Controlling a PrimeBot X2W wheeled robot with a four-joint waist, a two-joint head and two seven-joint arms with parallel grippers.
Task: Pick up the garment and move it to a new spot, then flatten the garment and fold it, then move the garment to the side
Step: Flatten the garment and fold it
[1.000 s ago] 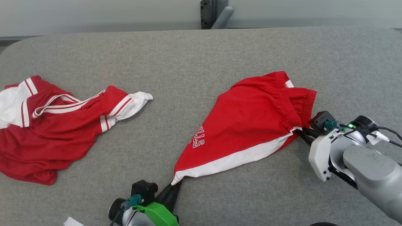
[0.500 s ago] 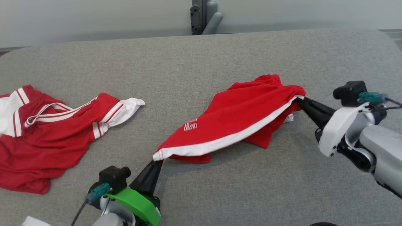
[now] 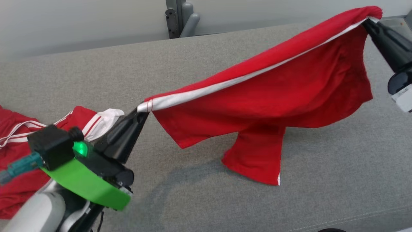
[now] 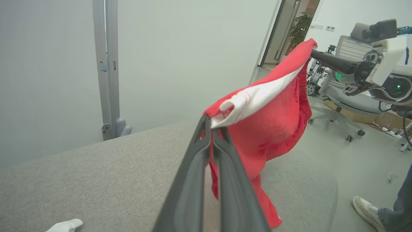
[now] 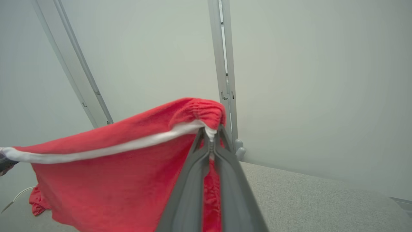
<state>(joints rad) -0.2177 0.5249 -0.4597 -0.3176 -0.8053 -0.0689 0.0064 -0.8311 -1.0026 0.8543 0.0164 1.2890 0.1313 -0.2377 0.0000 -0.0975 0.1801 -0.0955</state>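
Lift done: I hold red shorts [image 3: 289, 93] above grey table [image 3: 225, 199] | left gripper [image 3: 143, 111], right gripper [image 3: 367, 22] pinch the white-striped edge, fingers pressed together | placing, flattening, folding, side-move remain

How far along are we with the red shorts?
Done: pickup, the left gripper and right gripper are shut on opposite ends of the red shorts, hanging stretched above the grey table. In hand: the move to a new spot. Left: flattening, folding, moving aside.
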